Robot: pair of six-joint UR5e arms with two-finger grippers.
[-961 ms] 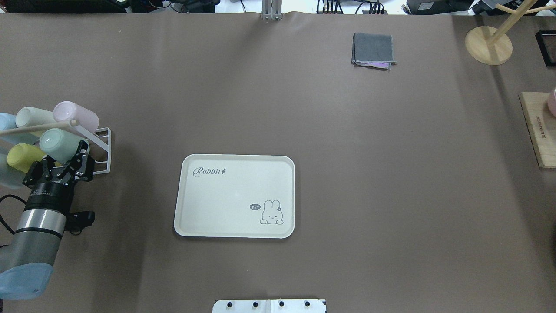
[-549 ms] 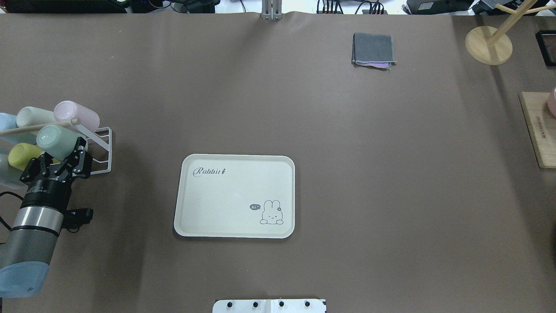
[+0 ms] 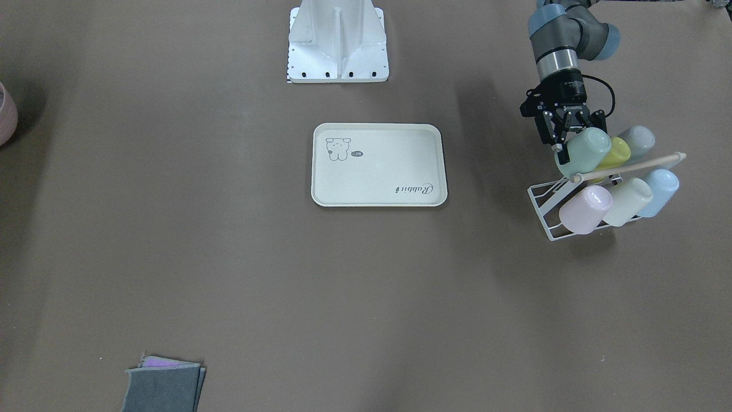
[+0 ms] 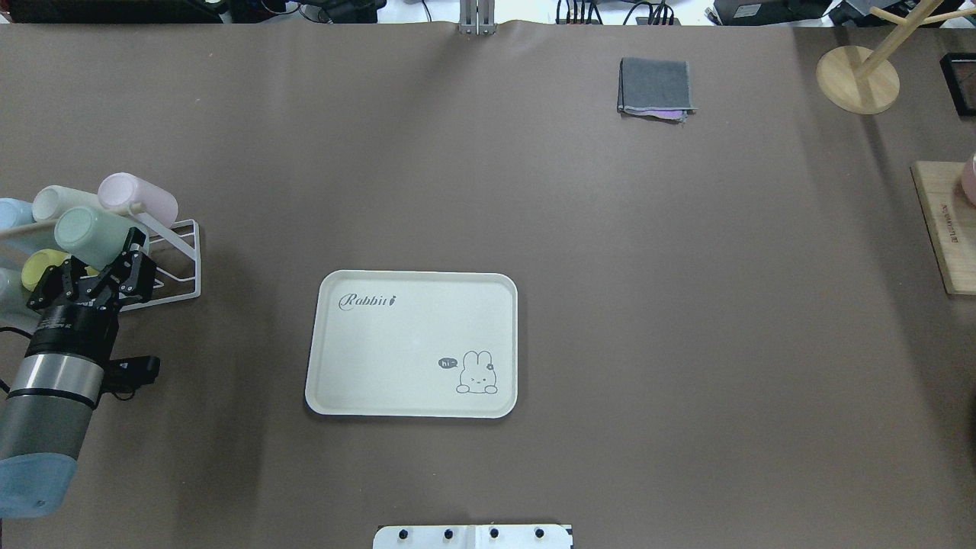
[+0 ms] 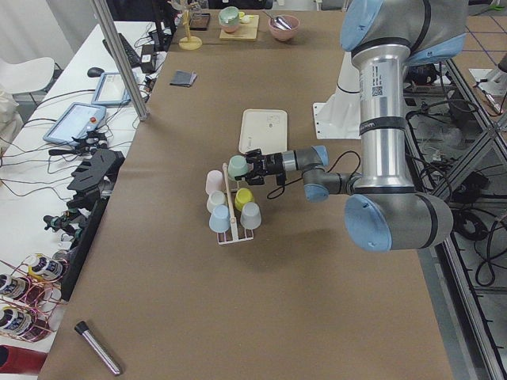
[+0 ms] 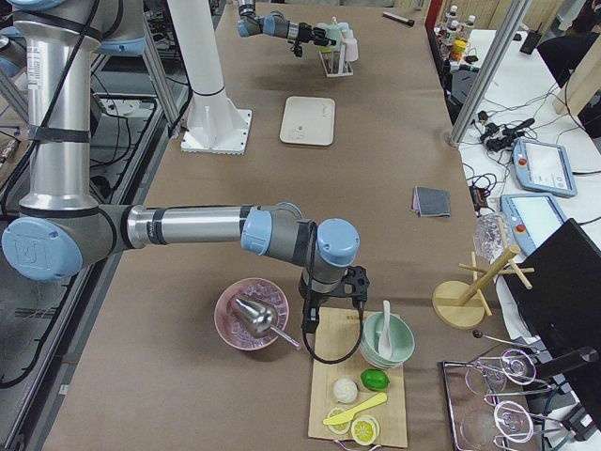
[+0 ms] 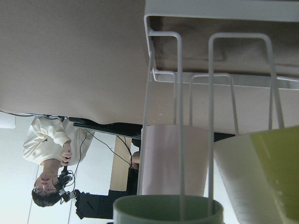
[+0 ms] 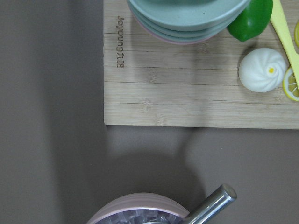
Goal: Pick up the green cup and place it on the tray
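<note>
Brown table (image 4: 686,305). Cream tray (image 4: 412,335) flat, mid-table. White wire rack (image 4: 181,263) at left edge w/ pastel cups (image 4: 137,197). L gripper (image 4: 128,248) clamped on green cup (image 4: 88,227); cup tilted over rack's near side, well left of tray. R gripper (image 6: 319,296) far right by wooden board (image 6: 390,413); open, empty.
</note>
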